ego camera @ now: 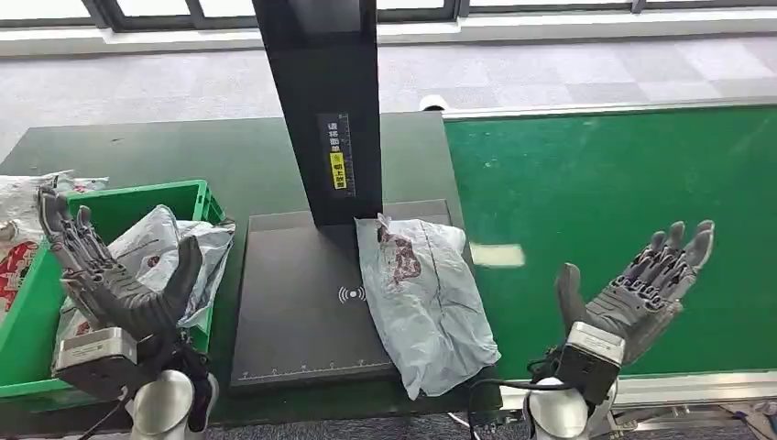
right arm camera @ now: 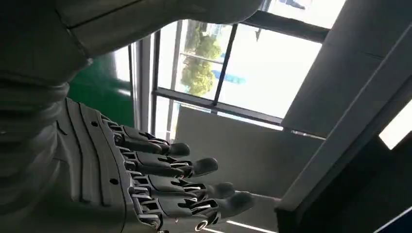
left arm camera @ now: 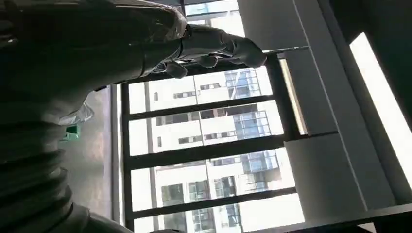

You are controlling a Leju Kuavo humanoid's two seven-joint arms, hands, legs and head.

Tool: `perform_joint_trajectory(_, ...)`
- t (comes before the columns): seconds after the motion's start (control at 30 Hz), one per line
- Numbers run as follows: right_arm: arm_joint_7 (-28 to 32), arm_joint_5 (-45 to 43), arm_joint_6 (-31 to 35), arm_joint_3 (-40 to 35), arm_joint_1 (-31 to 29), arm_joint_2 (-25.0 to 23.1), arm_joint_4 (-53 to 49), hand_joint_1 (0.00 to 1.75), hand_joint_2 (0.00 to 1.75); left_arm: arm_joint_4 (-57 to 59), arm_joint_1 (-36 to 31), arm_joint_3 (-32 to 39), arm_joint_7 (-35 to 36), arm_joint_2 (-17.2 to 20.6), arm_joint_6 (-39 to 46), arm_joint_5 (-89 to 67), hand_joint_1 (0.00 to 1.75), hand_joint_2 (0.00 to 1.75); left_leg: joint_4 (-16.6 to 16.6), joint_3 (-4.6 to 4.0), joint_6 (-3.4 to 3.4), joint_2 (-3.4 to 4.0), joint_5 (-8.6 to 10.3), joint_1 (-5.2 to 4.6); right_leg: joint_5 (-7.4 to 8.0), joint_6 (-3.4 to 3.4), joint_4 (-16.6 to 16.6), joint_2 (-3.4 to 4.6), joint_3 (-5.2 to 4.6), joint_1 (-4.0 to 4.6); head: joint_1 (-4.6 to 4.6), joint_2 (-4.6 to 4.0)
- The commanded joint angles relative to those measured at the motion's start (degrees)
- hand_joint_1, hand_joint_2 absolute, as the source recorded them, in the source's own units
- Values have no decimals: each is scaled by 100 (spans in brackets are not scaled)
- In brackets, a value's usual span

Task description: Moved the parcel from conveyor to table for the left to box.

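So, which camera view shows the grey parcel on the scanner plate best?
The head view: the whole parcel lies on the dark scanner plate, free of both hands. The wrist views point up toward windows, without the parcel.

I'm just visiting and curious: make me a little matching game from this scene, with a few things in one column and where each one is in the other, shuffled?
Things:
1. grey parcel
2. green crate
3. right hand
4. left hand

Places:
a. raised open over the green conveyor
b. lying on the black scanner plate
c. raised open over the crate
d. left end of the table, holding bagged parcels

Pairs: 1-b, 2-d, 3-a, 4-c
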State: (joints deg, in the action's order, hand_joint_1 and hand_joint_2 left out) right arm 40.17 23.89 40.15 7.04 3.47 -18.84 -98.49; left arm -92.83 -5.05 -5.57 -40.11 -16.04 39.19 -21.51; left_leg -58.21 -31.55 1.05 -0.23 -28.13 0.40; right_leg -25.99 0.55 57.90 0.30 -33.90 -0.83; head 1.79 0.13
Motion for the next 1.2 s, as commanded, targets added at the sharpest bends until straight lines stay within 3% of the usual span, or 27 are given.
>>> perform_joint_trajectory(0.03, -17, -19, -15, 24, -6, -116, -194, 0, 175, 683, -151, -437, 314, 366, -298, -380, 0, 175, 16, 9, -2, -9, 7, -4, 1, -5, -11, -14, 11, -2, 0, 0)
perform_joint_trajectory(0.13, -17, -16, -15, 23, -1, -116, -202, 0, 175, 777, -141, -536, 324, 332, -324, -492, 0, 175, 6, 4, -1, -3, 2, -2, 0, -3, -4, -4, 6, -1, 0, 0)
perform_joint_trajectory(0.2, -17, -83, -15, -6, -20, -89, -119, 0, 175, 1133, -229, -950, 633, 316, -817, -1021, 0, 175, 10, 6, -2, -6, 4, -4, 0, -3, -6, -8, 8, -4, 0, 0)
perform_joint_trajectory(0.4, -17, -117, -15, -138, -183, 17, 307, 0, 175, 2163, -459, -1756, 681, -180, -1462, -1185, 0, 175, 13, 4, -6, -19, 10, -3, 5, -2, -16, -21, 13, -3, 0, 0)
perform_joint_trajectory(0.5, -17, -118, -15, -163, -271, 30, 450, 0, 175, 2796, -749, -1803, 690, -333, -1546, -1107, 0, 175, 8, 6, -5, -19, 5, -3, 2, 0, -10, -20, 15, -5, 0, 0)
perform_joint_trajectory(0.63, -17, -150, -15, -154, -302, 29, 593, 0, 175, 4017, -1186, -1617, 674, -350, -1498, -1119, 0, 175, 16, 11, -4, -15, 9, -3, 8, -4, -17, -17, 19, -5, 0, 0)
perform_joint_trajectory(0.9, -17, -200, -15, -160, -289, 42, 583, 0, 175, 4171, -1204, -1642, 652, -372, -1502, -1159, 0, 175, 6, 5, -3, -6, 4, -2, 5, -1, -9, -8, 8, 1, 0, 0)
perform_joint_trajectory(1.2, -17, -206, -15, -113, -183, 1, 402, 0, 175, 5169, -1535, -2372, 837, -396, -1397, -669, 0, 175, 5, 2, -4, -11, 4, -3, 3, -1, -7, -12, 8, -4, 0, 0)
